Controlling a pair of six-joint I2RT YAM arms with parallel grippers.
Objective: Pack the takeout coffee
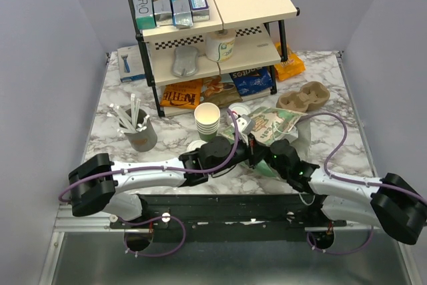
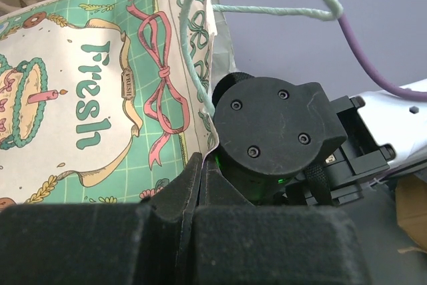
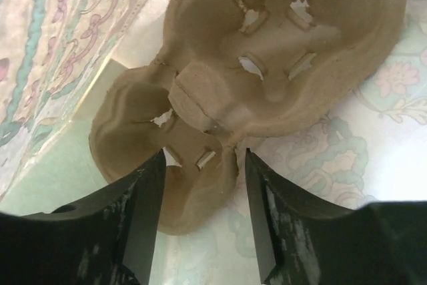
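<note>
From above, a white item with a printed label stands on the middle level of the shelf rack [image 1: 257, 55], well apart from the paper bag [image 1: 270, 125], which lies on its side on the table [image 1: 120, 95]. My left arm [image 1: 147, 173] and right arm [image 1: 340, 181] meet at the bag's near end. A stack of cups [image 1: 207, 121] stands just beside the bag, and a cardboard carrier [image 1: 303, 96] lies beyond it.

On the left wrist camera, the left gripper [image 2: 199, 165] has its jaws clenched. The bag's rim runs right down into the tips, so I read it as pinching that rim. The bag's twine handle [image 2: 267, 11] loops just above the right arm's black wrist housing [image 2: 273, 131].

On the right wrist camera, the right gripper [image 3: 204, 158] has its jaws spread and holds nothing. A brown carrier [image 3: 280, 51] lies ahead on pale printed paper, its near lobe between the fingers. I cannot tell whether it is the one seen from above.

My worries:
- If I pull the right arm out carelessly, the twine could snag the wrist and drag the bag.
- If the left pinch slips, the mouth would fall shut.
- A wide swing toward the shelf could knock the cup stack over.
- A lidded cup slid into a bag lying flat would likely tip and leak.
</note>
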